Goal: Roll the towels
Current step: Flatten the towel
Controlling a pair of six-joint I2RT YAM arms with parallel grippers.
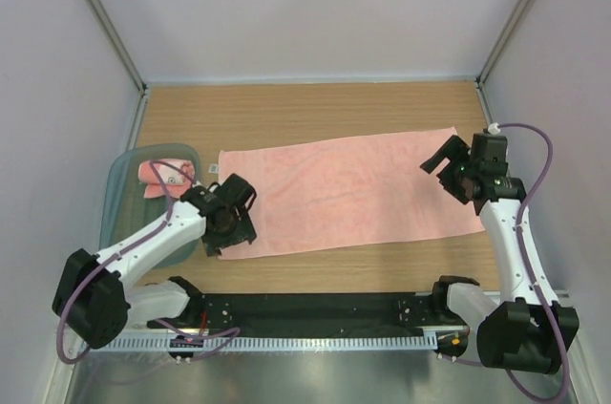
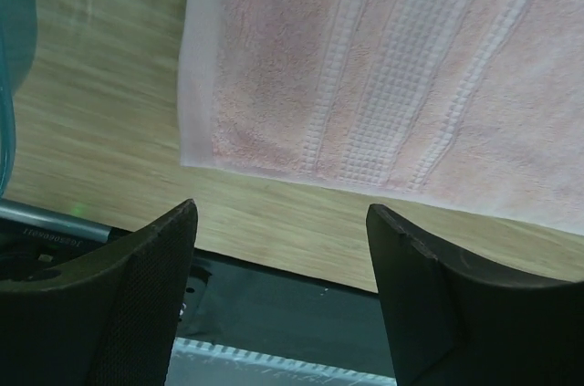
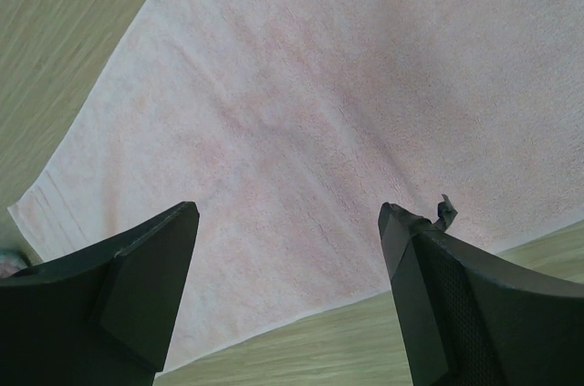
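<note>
Top view: left gripper covers the 7 o'clock corner of the spread towel; left arm masks the tray at 5 o'clock. Marks on the folded towel are too small to read. Both wrist views crop the spread towel at 12 and 3 o'clock.

You have a light wood-grain counter; plain pale walls close three sides; grey metal posts stand at its far corners.
</note>
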